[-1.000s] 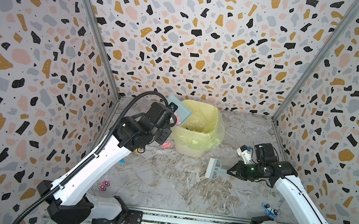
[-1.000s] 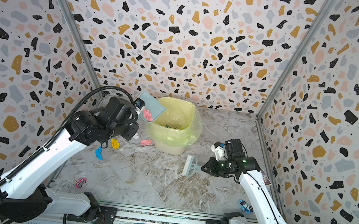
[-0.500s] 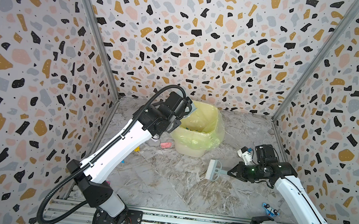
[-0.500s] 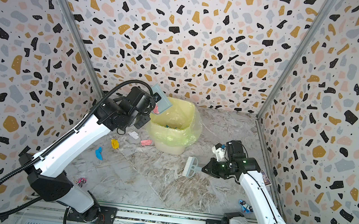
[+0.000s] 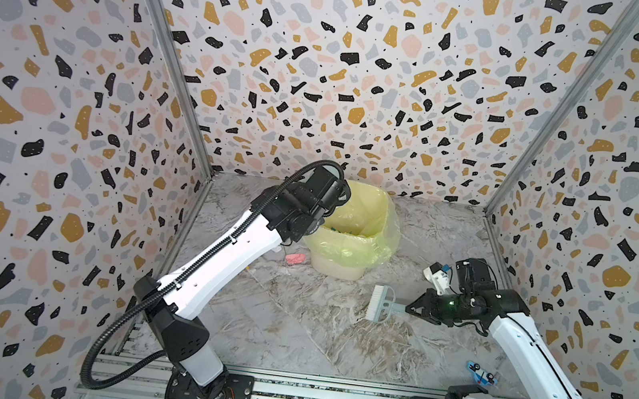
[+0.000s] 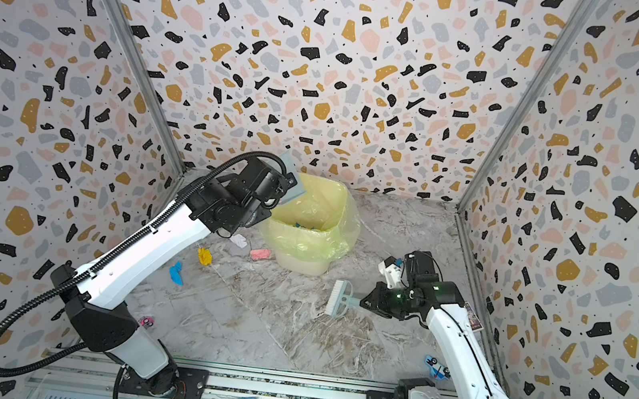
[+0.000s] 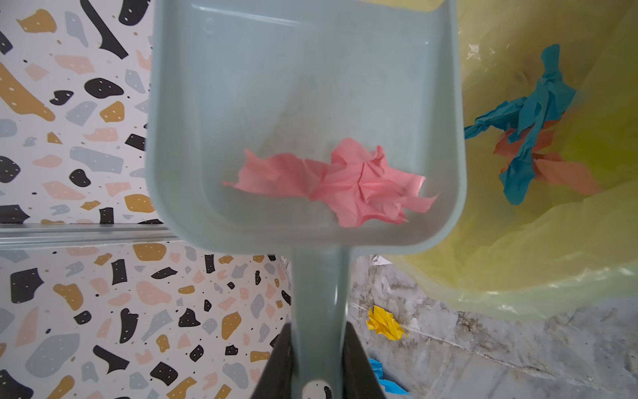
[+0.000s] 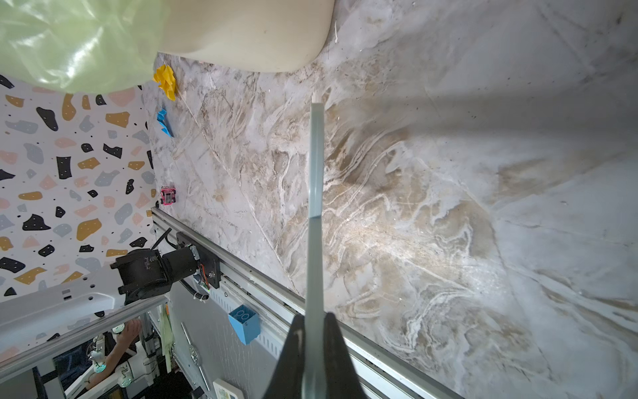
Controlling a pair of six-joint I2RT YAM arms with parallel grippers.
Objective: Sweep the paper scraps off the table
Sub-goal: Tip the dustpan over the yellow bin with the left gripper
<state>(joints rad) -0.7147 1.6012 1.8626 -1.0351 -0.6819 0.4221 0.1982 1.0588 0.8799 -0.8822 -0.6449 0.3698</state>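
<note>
Left wrist view: left gripper [image 7: 317, 345] clamps dustpan [image 7: 303, 86] handle (pan's far lip cropped); right wrist view: right gripper [image 8: 315, 323] pinches brush [image 8: 316, 172], seen edge-on.

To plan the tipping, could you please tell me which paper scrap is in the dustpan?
The crumpled pink scrap lying in the dustpan; the other pink scrap, the yellow scrap and the blue scrap lie on the table.

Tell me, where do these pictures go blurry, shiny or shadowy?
Left wrist view: the dustpan handle nearest the lens is soft, while the pink scrap is crisp. Right wrist view: the brush handle blurs up close, the bin bag shows glare, and a broad soft shadow crosses the table. Both top views: evenly lit.
</note>
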